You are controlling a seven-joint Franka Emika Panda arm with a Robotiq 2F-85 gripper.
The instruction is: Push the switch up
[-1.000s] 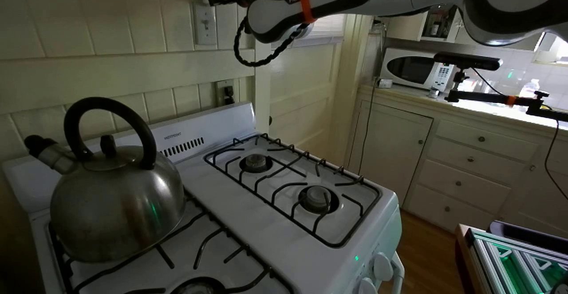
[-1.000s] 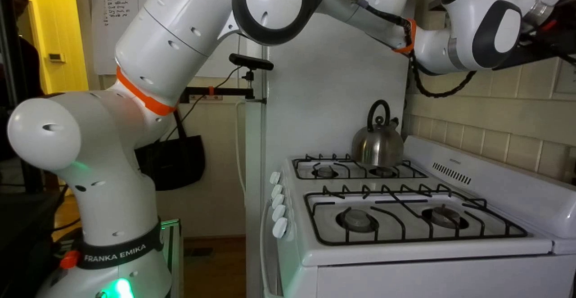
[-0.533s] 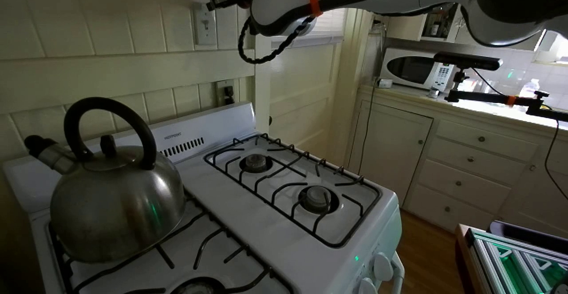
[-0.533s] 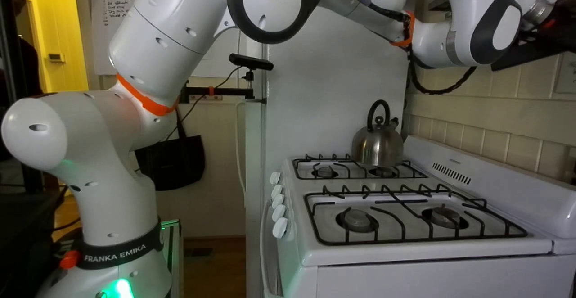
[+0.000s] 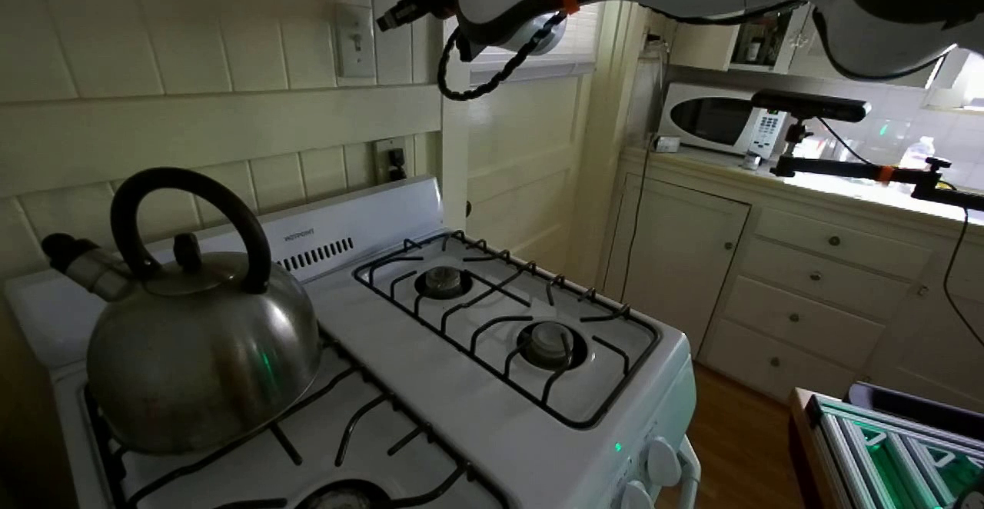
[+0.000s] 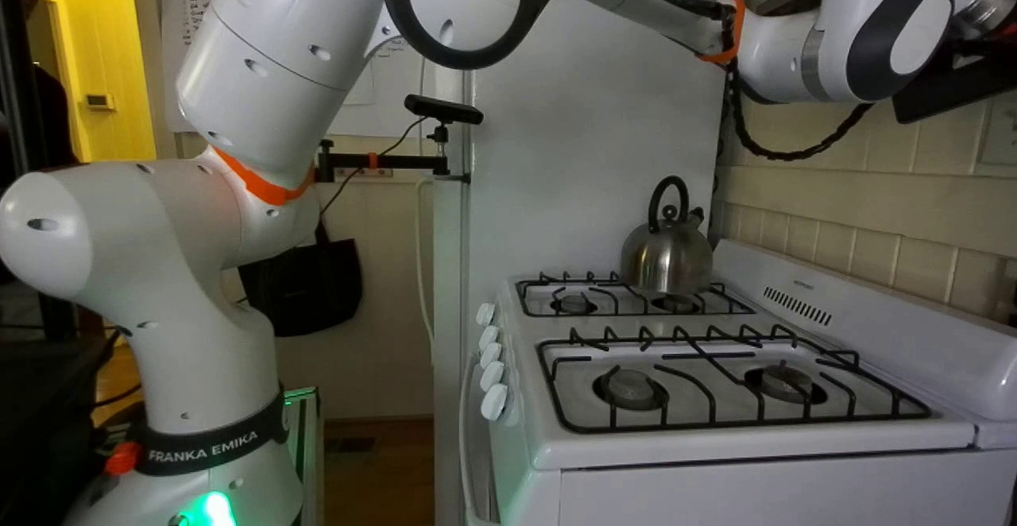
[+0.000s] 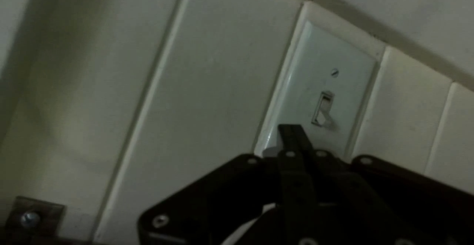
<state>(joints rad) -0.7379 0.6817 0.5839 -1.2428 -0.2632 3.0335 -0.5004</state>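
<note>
Toggle switch [image 7: 323,108], on the panelled wall [image 5: 254,24] above the gas stove [image 5: 415,363], sat rightward and slightly up from the empty, pressed-together fingers [image 7: 287,136] in the wrist view, its long axis slanting.

Has rectangular cream-white switch [image 5: 355,46] left of black two-fingered pincer [image 5: 382,23] in an exterior view, round steel kettle [image 5: 201,351] on white stove [image 5: 427,374] below.

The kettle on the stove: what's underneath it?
The kettle stands on the black grate of the white stove; in an exterior view part of a burner shows below it. The kettle covers the rest of that burner, which cannot be seen.
</note>
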